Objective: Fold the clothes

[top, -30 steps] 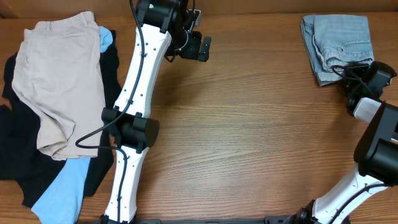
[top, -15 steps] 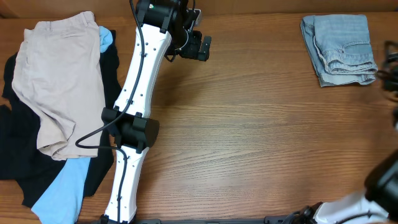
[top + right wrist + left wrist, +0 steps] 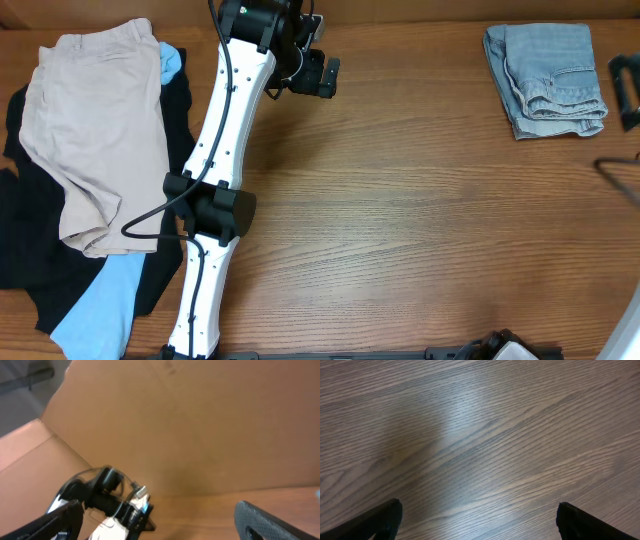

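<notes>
Wooden counter (image 3: 420,220) carries a loose heap (image 3: 30,250), beige shorts (image 3: 95,130) topmost, well apart from the empty left end effector (image 3: 322,78), jaws spread wide. Folded denim shorts (image 3: 545,80) lie well below the right end effector (image 3: 160,522), equally spread and empty; a stray sweep could unfold them.

- The brown wooden table (image 3: 400,220) held clothes at both ends.
- Folded light-blue denim shorts (image 3: 545,75) lay in its far right corner.
- A black garment (image 3: 20,250) lay spread along its left side.
- Beige shorts (image 3: 95,130) lay on top of the black one.
- A sky-blue garment (image 3: 100,300) stuck out at the near left.
</notes>
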### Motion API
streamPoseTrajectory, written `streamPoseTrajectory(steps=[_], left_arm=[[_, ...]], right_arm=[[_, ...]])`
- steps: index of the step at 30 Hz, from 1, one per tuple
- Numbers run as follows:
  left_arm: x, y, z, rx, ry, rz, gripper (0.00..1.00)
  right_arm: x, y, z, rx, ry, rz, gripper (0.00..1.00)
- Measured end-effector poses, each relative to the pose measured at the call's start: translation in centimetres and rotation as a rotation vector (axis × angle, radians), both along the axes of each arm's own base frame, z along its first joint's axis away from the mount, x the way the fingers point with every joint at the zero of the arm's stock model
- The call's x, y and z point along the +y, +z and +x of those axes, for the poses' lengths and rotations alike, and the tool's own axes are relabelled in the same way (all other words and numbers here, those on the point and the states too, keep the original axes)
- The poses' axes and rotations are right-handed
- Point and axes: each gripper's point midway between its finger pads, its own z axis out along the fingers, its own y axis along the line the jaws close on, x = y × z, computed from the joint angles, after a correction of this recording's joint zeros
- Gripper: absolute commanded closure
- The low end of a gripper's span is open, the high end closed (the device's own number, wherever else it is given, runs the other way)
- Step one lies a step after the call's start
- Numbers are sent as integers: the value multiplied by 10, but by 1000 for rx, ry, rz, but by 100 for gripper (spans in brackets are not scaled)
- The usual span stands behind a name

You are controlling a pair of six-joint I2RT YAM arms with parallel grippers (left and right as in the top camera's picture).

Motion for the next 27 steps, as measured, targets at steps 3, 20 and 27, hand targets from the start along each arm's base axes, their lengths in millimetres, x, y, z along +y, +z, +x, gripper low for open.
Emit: streamPoseTrajectory(steps=[3,20,27], left_arm=[[0,0,0,0,0,0,0],[0,0,0,0,0,0,0],[0,0,0,0,0,0,0]], right_arm=[[17,0,-24,49,-47,10,0],[94,-108,-56,429,-50,-251,0],[158,-143,-44,527,202,-317,0]])
